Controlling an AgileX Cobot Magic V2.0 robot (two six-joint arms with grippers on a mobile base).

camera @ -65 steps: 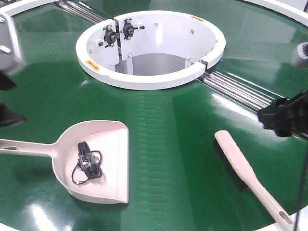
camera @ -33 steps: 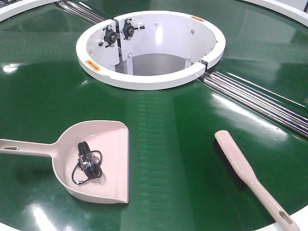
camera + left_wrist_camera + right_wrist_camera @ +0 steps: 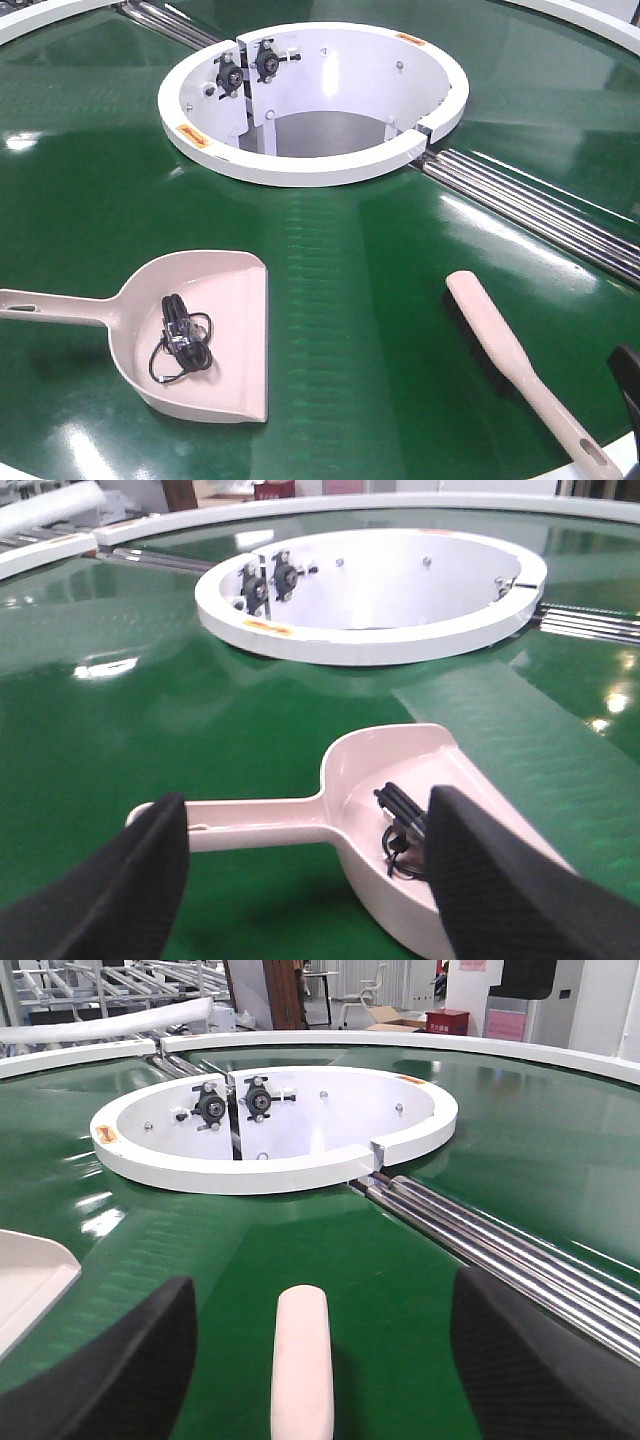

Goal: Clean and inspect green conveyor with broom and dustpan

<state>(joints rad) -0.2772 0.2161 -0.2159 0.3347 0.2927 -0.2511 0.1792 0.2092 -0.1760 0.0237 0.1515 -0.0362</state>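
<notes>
Front-facing view shows the dustpan [image 3: 200, 340] holding a black tangle of wire [image 3: 180, 345] on the green conveyor [image 3: 350, 300], the broom [image 3: 515, 370] lying well apart, probably parked for pickup, since the left gripper [image 3: 300, 880] and right gripper [image 3: 320, 1360] are both spread wide, grasping nothing.

On the green conveyor [image 3: 350, 330], the dustpan [image 3: 200, 340] lies at 8 o'clock, the broom [image 3: 510, 365] at 4, the centre hub [image 3: 310, 100] at 12.
</notes>
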